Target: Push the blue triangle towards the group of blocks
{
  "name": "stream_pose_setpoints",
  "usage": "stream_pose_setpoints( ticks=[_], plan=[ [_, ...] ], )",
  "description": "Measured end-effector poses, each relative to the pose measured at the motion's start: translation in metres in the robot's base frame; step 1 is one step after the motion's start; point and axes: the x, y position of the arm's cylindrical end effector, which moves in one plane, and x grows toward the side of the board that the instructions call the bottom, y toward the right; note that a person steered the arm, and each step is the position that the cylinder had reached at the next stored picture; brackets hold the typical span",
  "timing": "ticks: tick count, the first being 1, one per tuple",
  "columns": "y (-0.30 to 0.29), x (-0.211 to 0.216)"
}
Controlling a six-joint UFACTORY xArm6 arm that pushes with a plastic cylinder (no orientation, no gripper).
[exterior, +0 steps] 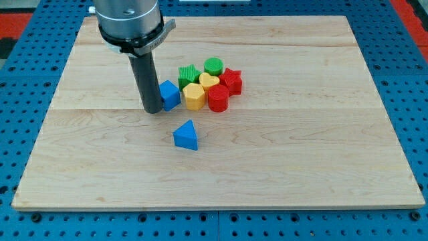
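Note:
The blue triangle (pixel 186 136) lies alone on the wooden board, below the group of blocks. The group sits above it: a blue cube (pixel 170 94), a green block (pixel 189 74), a green cylinder (pixel 213 66), a yellow heart (pixel 209 82), a yellow hexagon (pixel 194 96), a red star (pixel 231 80) and a red cylinder (pixel 218 98). My tip (pixel 152 110) stands on the board just left of the blue cube, touching or nearly touching it. It is above and to the left of the blue triangle, a short gap away.
The wooden board (pixel 301 154) lies on a blue perforated table (pixel 20 100). The arm's grey body (pixel 129 20) hangs over the board's top left part.

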Motion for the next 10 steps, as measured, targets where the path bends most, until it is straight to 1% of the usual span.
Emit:
stream_pose_setpoints(
  ticks=[1, 2, 3, 4, 9, 10],
  plan=[
    [0.012, -0.003],
    [0.001, 0.001],
    [0.017, 0.027],
    [0.031, 0.067],
    [-0.013, 0.070],
    [-0.016, 0.081]
  ],
)
